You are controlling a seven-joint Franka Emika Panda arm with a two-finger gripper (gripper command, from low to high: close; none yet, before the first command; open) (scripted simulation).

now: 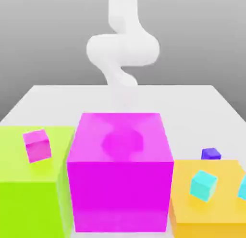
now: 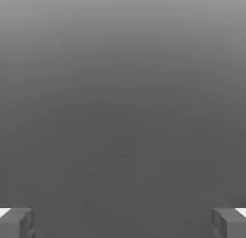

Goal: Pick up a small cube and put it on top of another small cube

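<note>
Exterior view: white arm (image 1: 122,47) rises behind big magenta block (image 1: 120,169), on far side of it. Small indigo cube (image 1: 211,154) sits on tabletop (image 1: 192,107), off magenta block toward exterior view's right, just behind orange block (image 1: 211,203). Cyan cube (image 1: 203,185) lies on orange block. Small magenta cube (image 1: 37,145) rests on green block (image 1: 29,184).

Hand view: hand (image 2: 123,222) spread wide, fingertips (image 2: 17,222) well apart, nothing between, plain grey beyond.
</note>
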